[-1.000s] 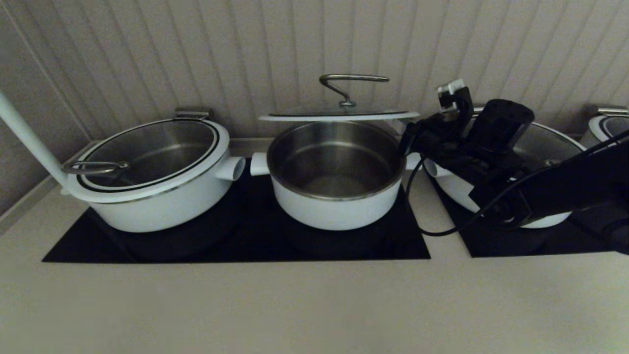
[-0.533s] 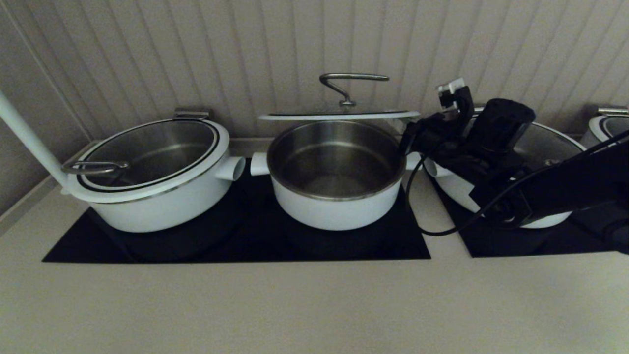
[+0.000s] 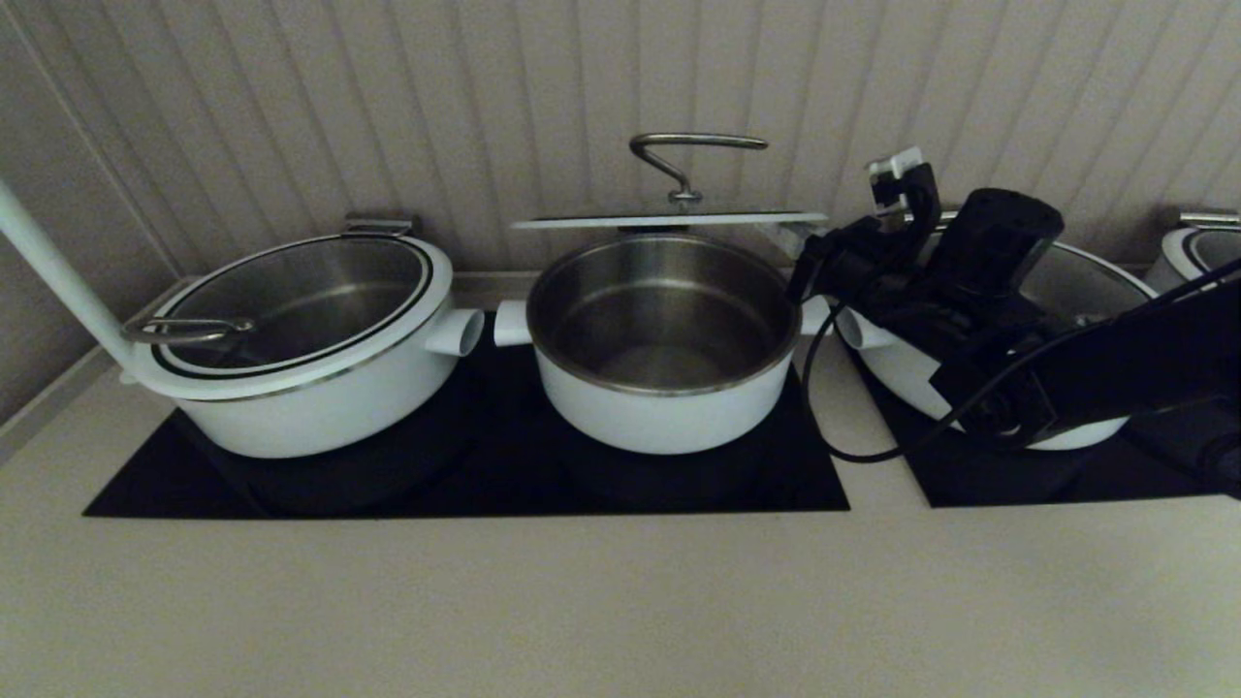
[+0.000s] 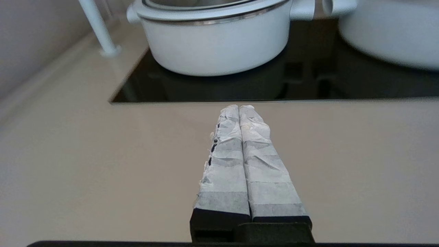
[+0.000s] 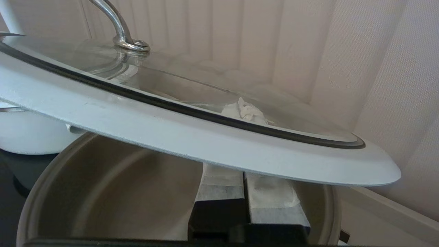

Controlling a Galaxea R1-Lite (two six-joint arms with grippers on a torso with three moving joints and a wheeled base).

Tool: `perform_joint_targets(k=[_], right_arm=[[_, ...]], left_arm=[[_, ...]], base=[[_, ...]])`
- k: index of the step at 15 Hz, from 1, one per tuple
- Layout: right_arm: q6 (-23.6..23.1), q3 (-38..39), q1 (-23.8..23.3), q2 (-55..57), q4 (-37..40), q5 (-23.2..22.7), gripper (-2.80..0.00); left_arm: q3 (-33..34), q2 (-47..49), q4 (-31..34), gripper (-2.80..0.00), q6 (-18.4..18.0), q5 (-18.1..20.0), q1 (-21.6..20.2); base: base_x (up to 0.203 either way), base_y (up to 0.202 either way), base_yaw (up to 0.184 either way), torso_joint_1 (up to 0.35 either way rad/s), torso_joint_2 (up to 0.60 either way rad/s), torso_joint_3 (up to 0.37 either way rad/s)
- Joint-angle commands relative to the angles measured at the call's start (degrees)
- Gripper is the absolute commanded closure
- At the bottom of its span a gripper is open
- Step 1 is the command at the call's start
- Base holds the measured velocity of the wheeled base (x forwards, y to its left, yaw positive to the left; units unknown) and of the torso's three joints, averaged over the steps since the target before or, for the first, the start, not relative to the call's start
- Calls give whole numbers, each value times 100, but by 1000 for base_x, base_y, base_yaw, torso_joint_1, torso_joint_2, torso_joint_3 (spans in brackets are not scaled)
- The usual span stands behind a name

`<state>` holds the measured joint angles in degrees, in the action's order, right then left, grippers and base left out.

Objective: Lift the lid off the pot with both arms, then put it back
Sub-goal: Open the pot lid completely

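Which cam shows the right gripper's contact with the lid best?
Right wrist: the right gripper has its wrapped fingers together under the lid rim, over the pot. Head shows the lid edge-on, with the contact hidden by the arm. Left wrist shows no lid.

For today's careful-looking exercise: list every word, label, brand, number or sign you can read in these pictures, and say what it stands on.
None can be read.
The small white module on the right arm: any print is too small to tell.
The pot, the lid, the black cooktop and the left gripper: no writing shows.
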<state>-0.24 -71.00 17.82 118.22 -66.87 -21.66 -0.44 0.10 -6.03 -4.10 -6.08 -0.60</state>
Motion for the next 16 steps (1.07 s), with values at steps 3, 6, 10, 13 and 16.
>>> perform_joint_targets(k=[3,6,10,13,16], right_arm=[[3,12,-3,-42,-63,-13,0],[5,7,2,-40,-72,-21,0],[7,7,-7,-28,-72,-22,0],[7,7,2,-19,-72,-22,0],[-2,-2,11,-10,-72,-22,0]], left_arm=[[44,-1,24,0,-680,346,-2],[44,-1,521,0,-606,739,-2],[44,-1,691,0,-566,751,-2],[44,-1,691,0,-557,758,-2],[44,-1,691,0,-494,749,-2]], base=[[0,0,0,0,0,0],[0,0,0,0,0,0],[0,0,0,0,0,0],[0,0,0,0,0,0],[0,0,0,0,0,0]])
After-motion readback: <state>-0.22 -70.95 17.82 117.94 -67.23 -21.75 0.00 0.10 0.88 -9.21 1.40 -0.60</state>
